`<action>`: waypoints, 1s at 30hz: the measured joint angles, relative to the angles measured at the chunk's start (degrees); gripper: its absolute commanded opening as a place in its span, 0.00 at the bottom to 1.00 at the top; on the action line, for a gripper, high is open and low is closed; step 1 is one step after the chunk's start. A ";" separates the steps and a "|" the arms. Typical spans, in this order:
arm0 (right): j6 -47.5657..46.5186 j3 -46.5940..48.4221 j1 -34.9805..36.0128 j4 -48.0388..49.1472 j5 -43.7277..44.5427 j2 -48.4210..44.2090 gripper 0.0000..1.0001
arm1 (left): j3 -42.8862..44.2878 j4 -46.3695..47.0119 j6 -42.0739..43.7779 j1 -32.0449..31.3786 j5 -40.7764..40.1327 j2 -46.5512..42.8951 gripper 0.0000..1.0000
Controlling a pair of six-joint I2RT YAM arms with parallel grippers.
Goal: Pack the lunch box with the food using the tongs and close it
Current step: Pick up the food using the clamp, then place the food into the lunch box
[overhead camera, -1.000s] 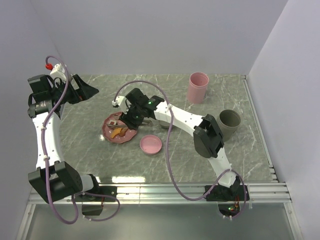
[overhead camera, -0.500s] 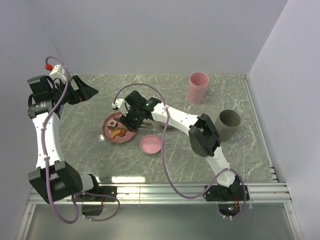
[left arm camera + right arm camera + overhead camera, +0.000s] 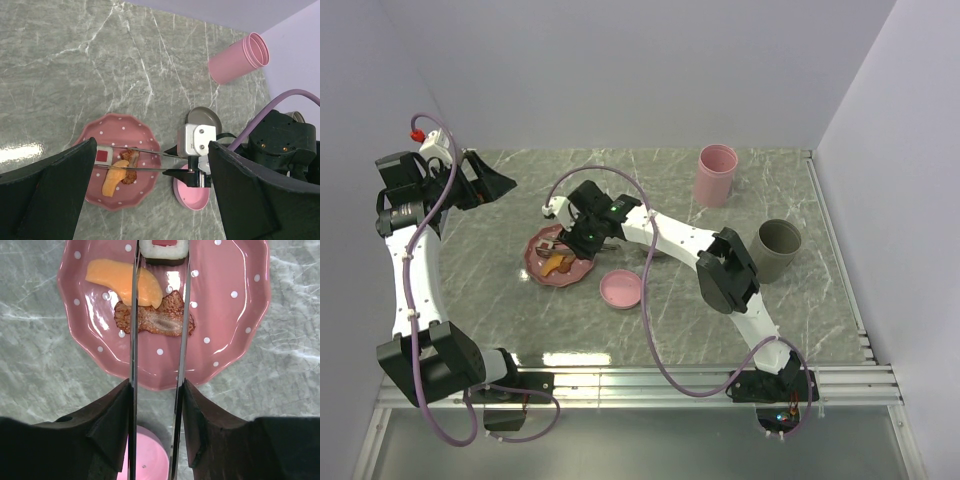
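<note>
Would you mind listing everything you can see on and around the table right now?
table: one, grey-green marble, under everything
plate: one, pink with white dots, left of centre
roll slice: one, white with red centre, on plate
orange piece: one, on plate
brown piece: one, on plate, under tongs
tongs: one, silver, over plate
small dish: one, pink, beside plate
tall cup: one, pink, far right
squat cup: one, grey-green, right
grey disc: one, partly hidden
left gripper: black, open, far left
right gripper: black, shut on tongs
</note>
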 measured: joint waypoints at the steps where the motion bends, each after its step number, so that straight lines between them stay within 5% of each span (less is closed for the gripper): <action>1: 0.02 0.00 0.00 0.00 0.00 0.00 0.43 | -0.02 0.00 0.00 0.02 -0.02 0.00 0.99; 18: 3.28 -0.28 -2.40 -1.25 -4.92 -9.33 0.39 | -0.02 -0.20 -0.57 0.02 -0.37 0.00 0.99; 30: 5.97 -2.75 -17.73 -2.51 -9.29 -21.94 0.38 | -0.02 0.13 -1.29 0.02 -0.02 0.00 0.99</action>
